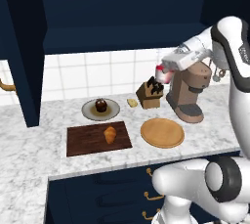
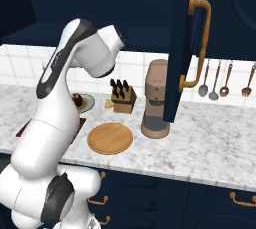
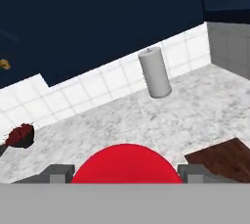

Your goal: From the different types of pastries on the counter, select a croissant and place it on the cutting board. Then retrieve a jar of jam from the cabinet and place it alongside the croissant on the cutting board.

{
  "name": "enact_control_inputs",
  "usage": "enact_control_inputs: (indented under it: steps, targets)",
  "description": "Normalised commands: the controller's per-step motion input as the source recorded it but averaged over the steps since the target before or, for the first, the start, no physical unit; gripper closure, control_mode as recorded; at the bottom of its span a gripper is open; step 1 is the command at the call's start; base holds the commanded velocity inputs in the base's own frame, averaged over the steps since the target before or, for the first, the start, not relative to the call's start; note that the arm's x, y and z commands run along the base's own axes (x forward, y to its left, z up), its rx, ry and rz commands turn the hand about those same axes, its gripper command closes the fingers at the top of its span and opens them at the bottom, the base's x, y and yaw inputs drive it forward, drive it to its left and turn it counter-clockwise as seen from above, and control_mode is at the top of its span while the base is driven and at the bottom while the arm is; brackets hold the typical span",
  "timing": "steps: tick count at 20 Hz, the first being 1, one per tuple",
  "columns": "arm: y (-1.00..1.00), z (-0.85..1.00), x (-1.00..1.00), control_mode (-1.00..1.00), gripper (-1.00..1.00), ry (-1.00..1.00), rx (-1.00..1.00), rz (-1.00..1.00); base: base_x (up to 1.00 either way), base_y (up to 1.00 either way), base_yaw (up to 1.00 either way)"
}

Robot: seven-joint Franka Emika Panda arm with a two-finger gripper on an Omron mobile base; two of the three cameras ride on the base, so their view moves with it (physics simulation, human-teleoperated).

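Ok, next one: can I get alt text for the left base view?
The claw holds a red jar of jam in the air above the knife block. Below, on the marbled counter, a croissant lies on the dark cutting board, beside a round wooden plate.

wall: white tiles (image 1: pixel 88 74) | utensils (image 2: pixel 223 79) hanging (four) | drawers (image 2: pixel 220 200): navy, brass handles

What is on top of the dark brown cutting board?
The croissant lies on the cutting board, right of its middle. In the right base view the robot's arm covers most of the board, so nothing can be told there.
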Motion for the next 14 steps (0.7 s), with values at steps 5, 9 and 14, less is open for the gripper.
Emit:
enact_control_inputs:
  steps: [5, 9, 14]
  targets:
    - [0.48, -0.64, -0.28, -1.0, 1.0, -0.27, 0.15, 0.19, 0.0, 0.0, 0.0]
    - [0.81, 0.0, 0.0, -1.0, 1.0, -0.26, -0.07, 0.07, 0.0, 0.0, 0.0]
    - [0.65, -0.25, 0.13, -1.0, 1.0, -0.09, -0.04, 0.01, 0.0, 0.0, 0.0]
